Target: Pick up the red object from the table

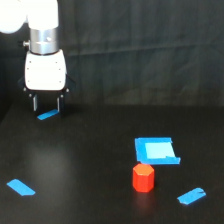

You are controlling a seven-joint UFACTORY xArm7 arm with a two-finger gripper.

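Observation:
The red object (143, 178) is a small red-orange stubby prism standing on the black table (85, 165), toward the exterior view's lower right and just in front of a flat light-blue square edged with blue tape. My gripper (46, 103) hangs far off at the upper left, over the back of the table, well apart from the red object. Its two thin fingers (35, 104) point down with a clear gap between them and nothing held. A blue tape strip (48, 115) lies just below the fingertips.
Two more blue tape strips lie on the table, one at the lower left (21, 187) and one at the lower right (191, 196). A dark curtain (140, 45) closes off the back.

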